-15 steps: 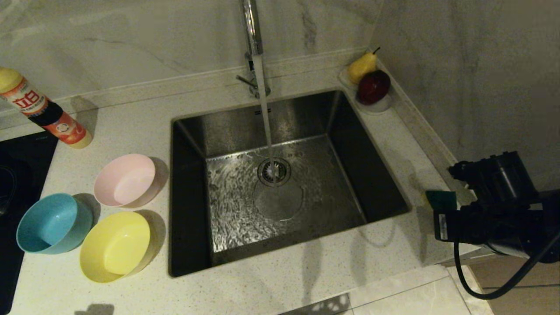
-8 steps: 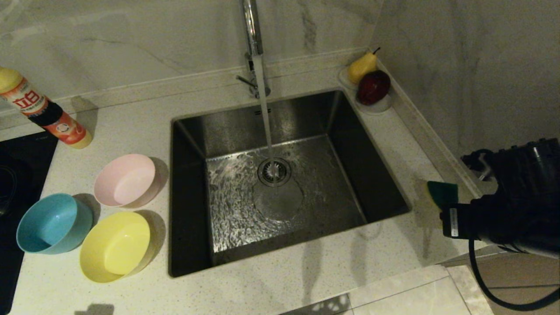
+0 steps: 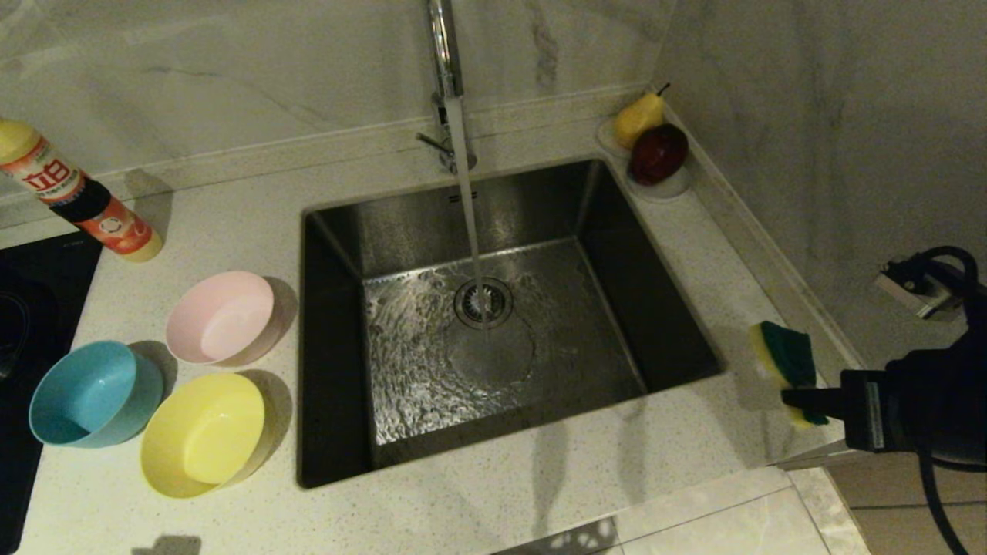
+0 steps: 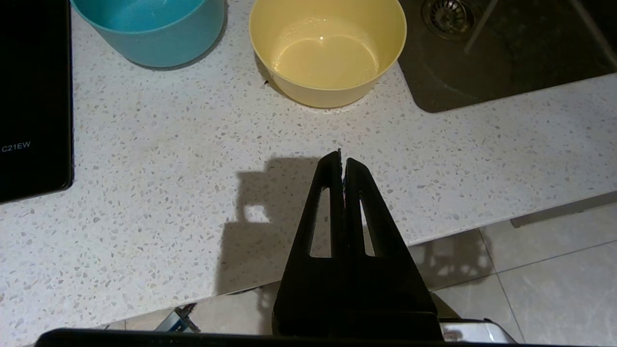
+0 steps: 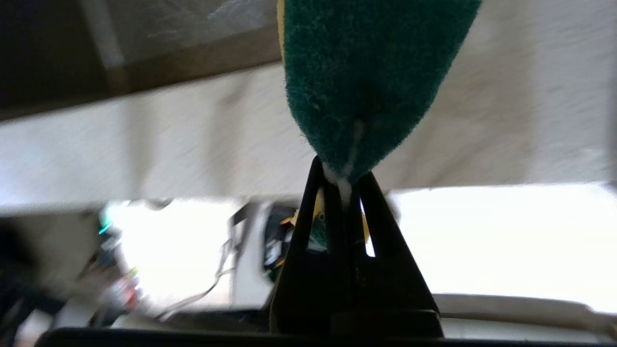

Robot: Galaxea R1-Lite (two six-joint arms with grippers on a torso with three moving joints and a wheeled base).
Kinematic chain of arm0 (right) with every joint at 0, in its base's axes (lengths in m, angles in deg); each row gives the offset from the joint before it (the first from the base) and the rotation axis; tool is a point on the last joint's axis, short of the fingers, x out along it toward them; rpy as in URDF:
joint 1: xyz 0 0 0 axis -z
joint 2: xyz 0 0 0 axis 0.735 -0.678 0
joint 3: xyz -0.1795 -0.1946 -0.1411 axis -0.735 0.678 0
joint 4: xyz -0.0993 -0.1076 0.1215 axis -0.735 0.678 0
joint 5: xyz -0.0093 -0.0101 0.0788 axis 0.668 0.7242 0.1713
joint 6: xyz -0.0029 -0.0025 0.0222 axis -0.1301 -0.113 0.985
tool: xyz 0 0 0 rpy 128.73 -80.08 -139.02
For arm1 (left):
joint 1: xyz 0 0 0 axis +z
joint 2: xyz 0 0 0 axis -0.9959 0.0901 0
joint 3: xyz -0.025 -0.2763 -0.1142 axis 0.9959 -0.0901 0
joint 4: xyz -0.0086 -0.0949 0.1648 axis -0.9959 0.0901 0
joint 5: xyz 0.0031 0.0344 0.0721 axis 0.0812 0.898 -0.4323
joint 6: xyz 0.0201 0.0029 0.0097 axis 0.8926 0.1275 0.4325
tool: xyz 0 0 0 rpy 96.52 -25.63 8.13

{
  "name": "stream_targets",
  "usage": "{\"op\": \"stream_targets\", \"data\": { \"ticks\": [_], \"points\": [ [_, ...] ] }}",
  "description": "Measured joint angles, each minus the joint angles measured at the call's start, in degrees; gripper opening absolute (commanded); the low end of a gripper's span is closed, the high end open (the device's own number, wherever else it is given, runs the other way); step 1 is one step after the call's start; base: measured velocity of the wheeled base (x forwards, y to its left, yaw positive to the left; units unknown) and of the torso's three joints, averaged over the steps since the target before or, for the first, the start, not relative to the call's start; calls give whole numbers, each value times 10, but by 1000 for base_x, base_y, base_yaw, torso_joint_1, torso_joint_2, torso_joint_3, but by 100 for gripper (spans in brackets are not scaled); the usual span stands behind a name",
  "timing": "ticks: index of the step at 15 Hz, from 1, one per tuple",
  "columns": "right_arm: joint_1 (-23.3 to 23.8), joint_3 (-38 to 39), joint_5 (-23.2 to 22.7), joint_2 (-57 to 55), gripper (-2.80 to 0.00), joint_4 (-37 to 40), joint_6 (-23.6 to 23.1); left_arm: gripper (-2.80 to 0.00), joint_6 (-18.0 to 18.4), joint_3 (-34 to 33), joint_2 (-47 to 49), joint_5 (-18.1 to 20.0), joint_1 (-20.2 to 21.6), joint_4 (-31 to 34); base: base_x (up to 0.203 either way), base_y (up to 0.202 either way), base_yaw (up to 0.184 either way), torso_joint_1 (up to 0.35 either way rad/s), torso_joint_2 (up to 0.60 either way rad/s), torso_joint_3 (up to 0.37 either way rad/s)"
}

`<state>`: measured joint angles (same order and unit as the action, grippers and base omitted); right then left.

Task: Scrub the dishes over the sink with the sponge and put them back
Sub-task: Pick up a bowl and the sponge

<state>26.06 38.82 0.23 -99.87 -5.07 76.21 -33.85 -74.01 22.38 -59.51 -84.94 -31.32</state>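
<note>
Right end effector (image 3: 798,398) pinches the sponge (image 3: 785,362) at the table's right edge. Bowls lie far left across the sink (image 3: 493,324); the idle, closed left end effector (image 4: 341,161) is nearer them, by the yellow bowl (image 4: 328,48).

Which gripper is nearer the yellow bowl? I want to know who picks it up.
Left. The left gripper hangs shut above the counter just in front of the yellow bowl; the right gripper is across the sink, shut on the sponge.

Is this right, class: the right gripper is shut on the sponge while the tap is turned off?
Not quite. The right gripper is shut on the sponge, but the tap is running: the head view shows water streaming onto the sink drain.
</note>
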Motion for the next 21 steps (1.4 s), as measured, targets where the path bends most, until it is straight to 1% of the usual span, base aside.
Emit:
{"op": "stream_targets", "data": {
  "ticks": [2,3,6,8,11,14,17,21],
  "points": [
    [-5,-10,-48,24,-280,14,0,-280,0,0,0,0,0,0,0,0,0,0,0,0],
    [-8,-16,-63,31,-280,15,0,-280,0,0,0,0,0,0,0,0,0,0,0,0],
    [-32,-30,-68,45,-280,24,0,-280,0,0,0,0,0,0,0,0,0,0,0,0],
    [-51,-47,-70,47,-280,52,1,-280,0,0,0,0,0,0,0,0,0,0,0,0],
    [-72,-56,-71,40,-280,58,3,-280,0,0,0,0,0,0,0,0,0,0,0,0],
    [-82,-59,-78,31,-280,58,5,-280,3,0,0,-2,0,0,0,0,0,0,0,0],
    [-85,-55,-92,25,-280,54,7,-280,2,-2,0,-14,0,-2,0,0,0,0,0,0],
    [-85,-60,-92,24,-280,57,9,-280,-13,0,0,-18,0,-1,0,0,0,0,0,0]
  ]
}}
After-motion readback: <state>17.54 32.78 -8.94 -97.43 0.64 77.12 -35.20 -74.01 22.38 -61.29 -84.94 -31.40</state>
